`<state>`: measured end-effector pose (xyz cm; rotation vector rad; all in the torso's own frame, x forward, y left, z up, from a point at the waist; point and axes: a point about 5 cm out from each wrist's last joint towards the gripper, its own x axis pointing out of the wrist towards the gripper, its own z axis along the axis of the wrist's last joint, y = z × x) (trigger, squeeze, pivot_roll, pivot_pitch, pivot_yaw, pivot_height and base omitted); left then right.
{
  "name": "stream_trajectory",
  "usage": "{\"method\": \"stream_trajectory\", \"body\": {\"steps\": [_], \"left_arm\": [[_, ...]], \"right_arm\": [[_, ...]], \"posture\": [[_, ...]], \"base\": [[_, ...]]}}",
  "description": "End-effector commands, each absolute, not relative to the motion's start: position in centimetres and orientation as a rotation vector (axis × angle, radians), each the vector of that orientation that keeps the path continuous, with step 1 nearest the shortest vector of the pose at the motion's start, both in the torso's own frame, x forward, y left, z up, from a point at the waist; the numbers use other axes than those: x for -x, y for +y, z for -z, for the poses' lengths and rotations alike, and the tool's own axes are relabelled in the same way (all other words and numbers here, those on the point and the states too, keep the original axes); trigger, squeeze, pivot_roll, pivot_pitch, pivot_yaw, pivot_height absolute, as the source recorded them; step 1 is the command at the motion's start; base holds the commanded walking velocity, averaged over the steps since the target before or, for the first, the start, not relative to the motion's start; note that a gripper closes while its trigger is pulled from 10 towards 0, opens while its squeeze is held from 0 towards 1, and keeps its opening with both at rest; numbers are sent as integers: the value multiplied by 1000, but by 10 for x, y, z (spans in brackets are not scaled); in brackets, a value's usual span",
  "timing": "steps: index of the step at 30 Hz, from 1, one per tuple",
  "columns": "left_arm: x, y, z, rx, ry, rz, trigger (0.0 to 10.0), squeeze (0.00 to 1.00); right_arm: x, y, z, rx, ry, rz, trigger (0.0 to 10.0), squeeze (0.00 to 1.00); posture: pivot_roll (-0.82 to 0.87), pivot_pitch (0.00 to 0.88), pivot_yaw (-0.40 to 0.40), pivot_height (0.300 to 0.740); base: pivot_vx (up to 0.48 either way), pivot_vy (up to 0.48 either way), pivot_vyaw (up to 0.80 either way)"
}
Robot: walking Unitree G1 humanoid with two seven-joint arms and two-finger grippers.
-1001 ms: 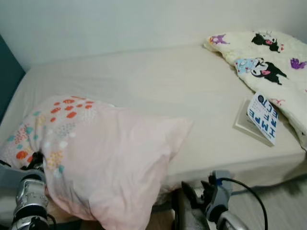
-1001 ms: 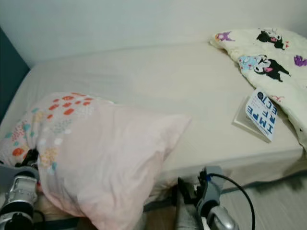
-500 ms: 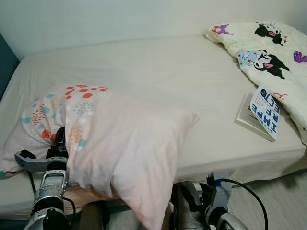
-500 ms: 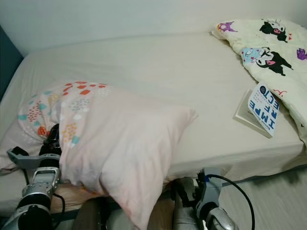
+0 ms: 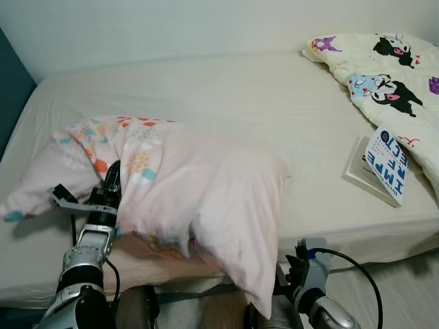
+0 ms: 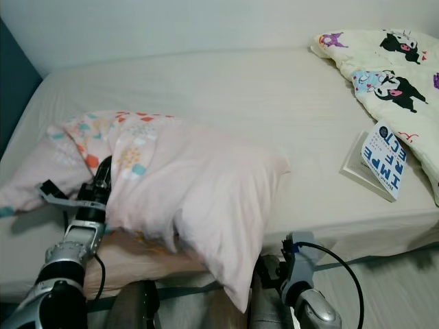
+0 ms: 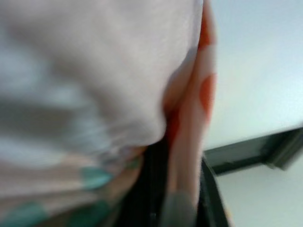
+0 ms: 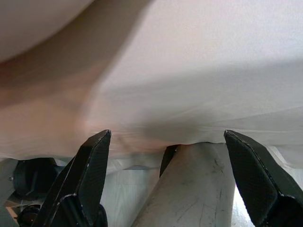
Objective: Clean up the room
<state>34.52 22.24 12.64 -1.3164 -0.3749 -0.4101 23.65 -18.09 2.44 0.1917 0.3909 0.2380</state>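
Note:
A large pale pink pillow (image 5: pixel 206 199) with coloured dots at one end lies on the near left part of the bed (image 5: pixel 226 110), its lower corner hanging over the front edge. My left gripper (image 5: pixel 112 184) is shut on the pillow's patterned end, the fabric folded over its black fingers (image 7: pixel 161 198). Below the bed's front edge, my right gripper (image 8: pixel 170 184) stands open, its two fingers wide apart under the overhanging sheet, holding nothing. The right arm's wrist (image 5: pixel 309 274) shows low in the head views.
A book with a white and blue cover (image 5: pixel 384 164) lies near the bed's right front edge. A cartoon-print blanket (image 5: pixel 391 75) is bunched at the far right. The wall runs behind the bed, a dark blue panel (image 5: pixel 10 96) at the left.
My left gripper has carried the pillow's patterned end up off the mattress. The camera has shifted. The right gripper has stayed low.

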Motion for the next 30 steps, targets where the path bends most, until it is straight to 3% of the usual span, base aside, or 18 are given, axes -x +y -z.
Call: {"method": "stream_trajectory", "body": {"steps": [1,2,12,16,19,20,28,30], "left_arm": [[-350,202,-138,1319,-336,578,0,0],[-353,193,-151,1323,-347,684,0,0],[-348,159,-175,1329,-325,980,0,0],[-320,110,-202,1336,-240,1359,0,0],[-310,98,-209,1328,-199,1463,0,0],[-293,86,-218,1314,-144,1623,0,0],[-278,75,-225,1271,-60,1790,0,0],[-277,62,-220,1137,-6,1770,0,0]], "right_arm": [[-232,-182,-15,-202,435,-221,10000,0],[-234,-183,-15,-199,434,-219,10000,0],[-240,-183,-15,-191,428,-209,10000,0],[-243,-185,-15,-191,425,-202,10000,0],[-244,-185,-14,-190,426,-203,10000,0],[-246,-184,-14,-189,427,-206,10000,0],[-248,-184,-13,-193,425,-202,10000,0],[-249,-184,-13,-196,422,-197,10000,0]], "posture": [[-212,241,-7,581],[-210,234,-3,581],[-213,212,6,581],[-204,201,2,581],[-202,197,0,581],[-202,196,4,581],[-195,192,9,581],[-199,190,15,581]], "base": [[0,0,0],[0,0,0],[0,0,0],[0,0,0],[0,0,0],[0,0,0],[0,0,0],[0,0,0]]}}
